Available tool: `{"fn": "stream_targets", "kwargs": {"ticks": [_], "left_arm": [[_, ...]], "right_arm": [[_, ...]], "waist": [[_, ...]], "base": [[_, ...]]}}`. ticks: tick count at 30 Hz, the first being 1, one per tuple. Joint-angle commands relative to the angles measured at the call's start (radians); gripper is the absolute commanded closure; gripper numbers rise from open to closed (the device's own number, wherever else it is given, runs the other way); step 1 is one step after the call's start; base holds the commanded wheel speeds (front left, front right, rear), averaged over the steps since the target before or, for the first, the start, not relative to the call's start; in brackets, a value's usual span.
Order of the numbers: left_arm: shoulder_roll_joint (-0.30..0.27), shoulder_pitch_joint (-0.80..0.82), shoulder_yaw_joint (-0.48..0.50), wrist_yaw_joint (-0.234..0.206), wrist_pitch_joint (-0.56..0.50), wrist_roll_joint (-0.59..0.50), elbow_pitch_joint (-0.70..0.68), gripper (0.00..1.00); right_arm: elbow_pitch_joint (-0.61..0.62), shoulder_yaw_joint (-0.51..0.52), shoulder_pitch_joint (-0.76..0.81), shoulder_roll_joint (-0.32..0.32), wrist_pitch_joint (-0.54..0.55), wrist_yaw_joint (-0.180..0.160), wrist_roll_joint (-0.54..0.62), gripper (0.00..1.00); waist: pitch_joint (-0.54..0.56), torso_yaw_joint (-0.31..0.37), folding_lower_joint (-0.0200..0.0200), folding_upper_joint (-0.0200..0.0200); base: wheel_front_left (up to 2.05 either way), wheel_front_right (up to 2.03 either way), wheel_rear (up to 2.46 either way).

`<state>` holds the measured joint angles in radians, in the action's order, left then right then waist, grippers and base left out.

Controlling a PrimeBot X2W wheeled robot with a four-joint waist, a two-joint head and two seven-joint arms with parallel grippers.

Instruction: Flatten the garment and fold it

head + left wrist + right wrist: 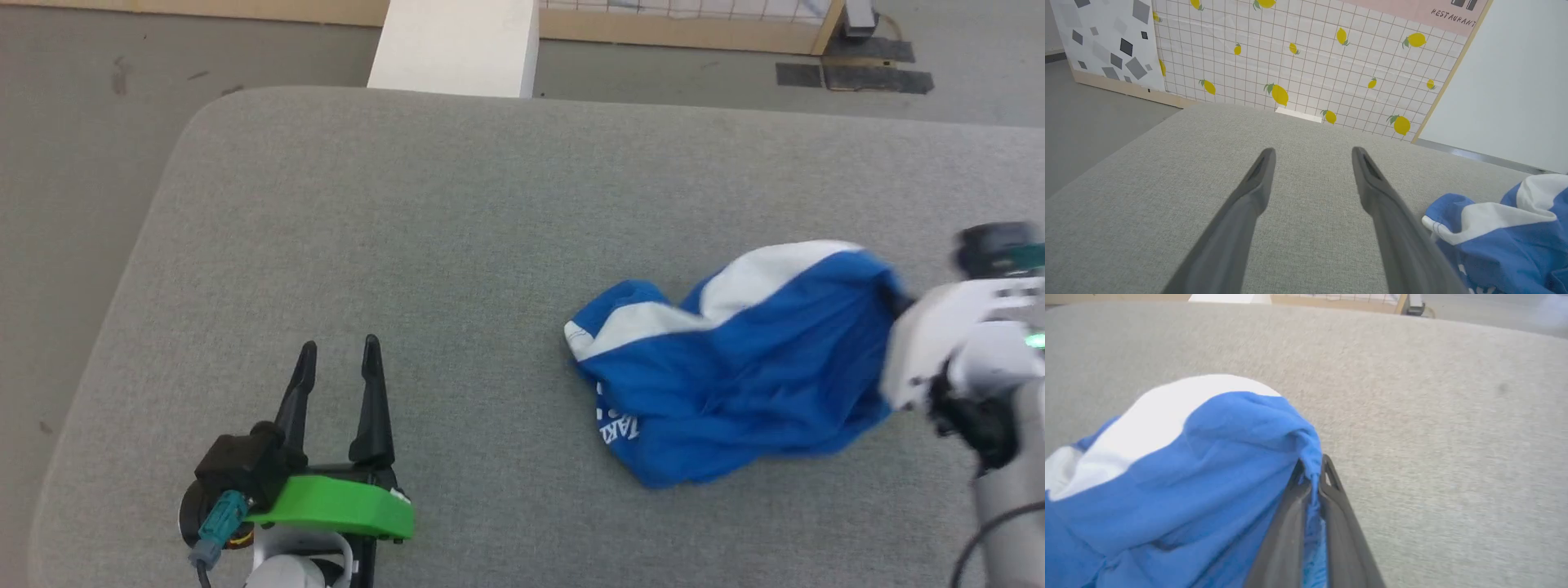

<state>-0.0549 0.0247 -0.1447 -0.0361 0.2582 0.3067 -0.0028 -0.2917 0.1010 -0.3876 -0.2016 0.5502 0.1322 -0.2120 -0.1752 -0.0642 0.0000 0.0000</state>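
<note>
The garment [735, 367] is a crumpled pair of bright blue shorts with white side stripes and white lettering, lying right of centre on the grey table [457, 229]. My right gripper [1312, 473] is shut, pinching a blue fold of the garment [1208, 469] at its right end; in the head view its white wrist [939, 343] sits blurred against that end. My left gripper [336, 353] stands open over bare table at the lower left, well clear of the cloth. From the left wrist, its fingers [1257, 183] are spread apart, with the garment [1498, 232] lying to their right.
The table has a rounded far-left corner [220, 110] and grey floor [82, 163] beyond its left edge. A white post [457, 41] and a lemon-patterned partition [1306, 61] stand behind the far edge.
</note>
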Motion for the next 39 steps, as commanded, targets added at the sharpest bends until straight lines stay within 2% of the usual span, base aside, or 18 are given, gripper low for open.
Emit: {"fn": "stream_targets", "kwargs": {"ticks": [1,6,8,14,15,16,22,25,28,33,39], "left_arm": [[0.004,0.020,-0.004,0.003,0.004,0.019,0.006,0.00],[0.004,0.023,-0.020,0.000,0.004,0.040,0.019,0.00],[0.005,0.021,-0.025,0.001,0.004,0.046,0.024,0.00],[0.005,0.016,-0.026,0.005,0.004,0.055,0.046,0.00],[0.005,0.016,-0.027,0.007,0.004,0.056,0.050,0.00],[0.005,0.016,-0.030,0.011,0.004,0.058,0.057,0.00],[0.005,0.048,-0.066,0.031,0.002,0.096,0.111,0.00],[0.005,0.118,-0.114,0.047,-0.057,0.113,0.165,0.00],[0.005,0.240,-0.179,0.068,-0.168,0.138,0.231,0.00],[0.005,0.471,-0.312,0.091,-0.389,0.196,0.364,0.00],[0.005,0.688,-0.437,0.115,-0.567,0.259,0.521,0.00]], "right_arm": [[0.017,0.049,-0.003,-0.003,-0.023,-0.002,-0.002,1.00],[0.081,0.269,0.114,0.038,-0.043,-0.002,0.038,1.00],[0.093,0.326,0.181,0.065,-0.029,-0.002,0.059,1.00],[0.100,0.388,0.309,0.137,0.007,-0.002,0.056,1.00],[0.106,0.386,0.308,0.142,-0.010,-0.002,0.044,0.65],[0.116,0.381,0.304,0.146,-0.039,-0.002,0.025,0.00],[0.163,0.345,0.290,0.151,-0.255,-0.002,-0.067,0.00],[0.171,0.339,0.293,0.151,-0.342,-0.002,-0.101,0.00],[0.175,0.329,0.300,0.151,-0.392,-0.002,-0.120,0.00],[0.173,0.305,0.304,0.151,-0.414,-0.002,-0.140,0.00],[0.157,0.258,0.268,0.151,-0.423,-0.002,-0.163,0.00]], "waist": [[0.016,0.014,0.0000,0.0000],[0.031,0.029,0.0000,0.0000],[0.033,0.036,0.0000,0.0000],[0.038,0.055,0.0000,0.0000],[0.040,0.059,0.0000,0.0000],[0.042,0.063,0.0000,0.0000],[0.059,0.099,0.0000,0.0000],[0.057,0.118,0.0000,0.0000],[0.046,0.138,0.0000,0.0000],[0.012,0.180,0.0000,0.0000],[-0.068,0.262,0.0000,0.0000]], "base": [[0.00,0.00,0.00],[0.00,0.00,0.00],[0.00,0.00,0.00],[0.00,0.00,0.00],[0.00,0.00,0.00],[0.00,0.00,0.00],[0.00,0.00,0.00],[0.00,0.00,0.00],[0.00,0.00,0.00],[0.00,0.00,0.00],[0.00,0.00,0.00]]}}
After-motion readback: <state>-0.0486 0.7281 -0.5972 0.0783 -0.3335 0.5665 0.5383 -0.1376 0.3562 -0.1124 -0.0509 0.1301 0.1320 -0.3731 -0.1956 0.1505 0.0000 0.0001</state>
